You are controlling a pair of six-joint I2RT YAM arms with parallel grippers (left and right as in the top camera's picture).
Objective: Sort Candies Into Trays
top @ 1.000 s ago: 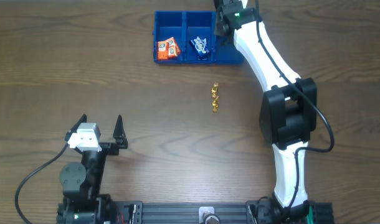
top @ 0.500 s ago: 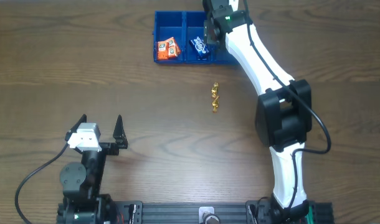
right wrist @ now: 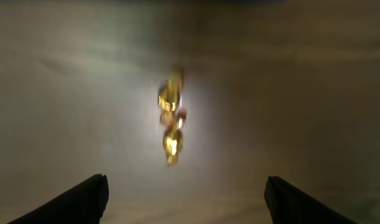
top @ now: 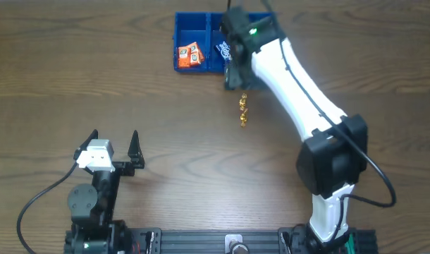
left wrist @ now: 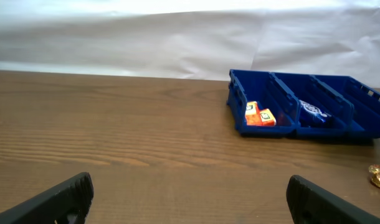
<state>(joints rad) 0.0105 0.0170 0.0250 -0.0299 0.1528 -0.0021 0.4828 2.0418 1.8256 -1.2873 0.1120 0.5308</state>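
No legible text, label or number was recorded. Print on the orange candies (top: 189, 53) and the blue candy (left wrist: 313, 111) in the tray (top: 177, 35), near the right gripper (right wrist: 187, 190), was too small to read.

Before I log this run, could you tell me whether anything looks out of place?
The gold candies lie loose on the table, outside the blue tray, while the orange candies and blue candy sit in compartments.

White links (top: 292, 63), black joints (top: 331, 159), cables (top: 22, 219), black-fingered left gripper (top: 114, 134).
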